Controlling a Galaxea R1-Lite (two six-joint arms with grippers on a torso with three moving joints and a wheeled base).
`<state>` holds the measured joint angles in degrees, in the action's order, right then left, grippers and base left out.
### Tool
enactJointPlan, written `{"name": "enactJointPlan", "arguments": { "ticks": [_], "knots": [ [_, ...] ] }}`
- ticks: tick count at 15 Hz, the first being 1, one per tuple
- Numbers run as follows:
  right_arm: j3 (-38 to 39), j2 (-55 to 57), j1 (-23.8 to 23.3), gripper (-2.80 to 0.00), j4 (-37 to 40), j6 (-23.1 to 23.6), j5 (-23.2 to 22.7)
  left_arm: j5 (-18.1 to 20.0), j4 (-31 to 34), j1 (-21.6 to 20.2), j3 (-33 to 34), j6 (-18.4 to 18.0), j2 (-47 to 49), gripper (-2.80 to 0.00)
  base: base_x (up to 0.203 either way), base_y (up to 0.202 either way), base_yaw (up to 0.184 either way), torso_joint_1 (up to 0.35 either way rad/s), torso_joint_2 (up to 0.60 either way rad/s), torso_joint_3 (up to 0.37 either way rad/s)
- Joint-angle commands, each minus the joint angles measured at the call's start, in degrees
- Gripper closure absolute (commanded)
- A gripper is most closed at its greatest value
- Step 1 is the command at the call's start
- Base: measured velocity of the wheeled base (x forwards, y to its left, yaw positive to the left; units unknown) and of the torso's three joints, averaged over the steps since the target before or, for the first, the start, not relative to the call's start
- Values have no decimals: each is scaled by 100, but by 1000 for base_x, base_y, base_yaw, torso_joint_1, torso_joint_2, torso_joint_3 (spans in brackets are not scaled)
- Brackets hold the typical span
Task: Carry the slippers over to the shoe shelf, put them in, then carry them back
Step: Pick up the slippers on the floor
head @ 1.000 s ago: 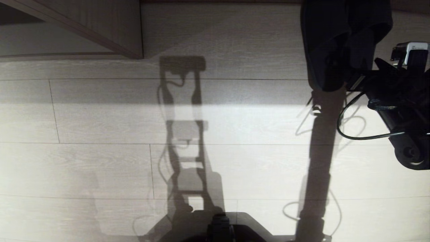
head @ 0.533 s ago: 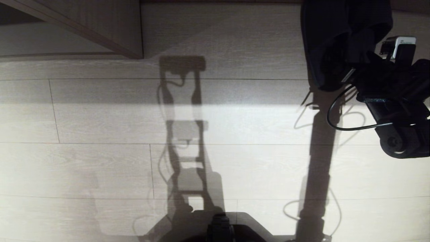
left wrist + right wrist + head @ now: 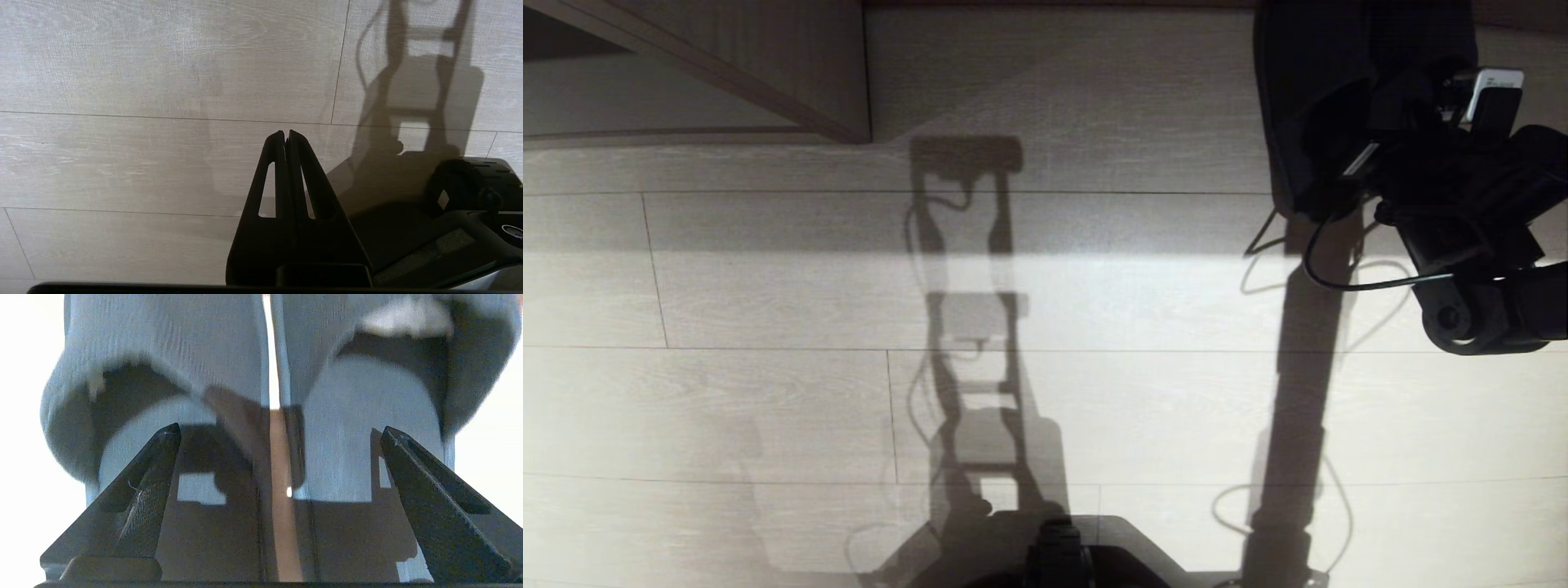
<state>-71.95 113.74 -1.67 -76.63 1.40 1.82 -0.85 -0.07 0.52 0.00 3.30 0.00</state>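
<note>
Shelf first, at far left of the head view: shoe shelf point(image 3: 698, 77), only a corner showing, with a slanting wood-grain panel and a pale bottom board behind a thin lip. No slippers inside the visible part.

Next, left tool point(image 3: 286, 134): hangs parked high over the floor point(image 3: 768, 310), clenched tight, nothing between the fingers. Lies outside the head view and well apart from the work.

Centre: only the robot's own shadow across the pale planks.

Far right, near the top edge: slippers point(image 3: 1327, 98) point(image 3: 171, 347), lying side by side on the floor with a thin gap between them, well to the right of the shelf. Long axis points straight away from the robot, open heel ends nearest.

Right tool point(image 3: 1347, 167) point(image 3: 281, 429): sits just over those heels, aimed along the same axis, fingers spread wide and released, gripping nothing. Brackets the inner halves of both soles, one finger over each.

Judging from this: clearly the right arm's job, being the nearer one by far. Calls for a straight push forward along the soles, then a squeeze to pinch the pair together.
</note>
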Motion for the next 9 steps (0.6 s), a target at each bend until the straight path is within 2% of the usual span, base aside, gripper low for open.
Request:
{"name": "enactJointPlan", "arguments": {
  "ticks": [1, 9],
  "knots": [
    [-232, 122, 0, -280, -27, 9, 3, -3, -1, 0, 0, 4, 0, 0, 0, 0, 0, 0, 0, 0],
    [-1070, 373, 66, -280, 20, 9, 12, -3, -1, 0, 0, 4, 0, 0, 0, 0, 0, 0, 0, 0]
  ]
}}
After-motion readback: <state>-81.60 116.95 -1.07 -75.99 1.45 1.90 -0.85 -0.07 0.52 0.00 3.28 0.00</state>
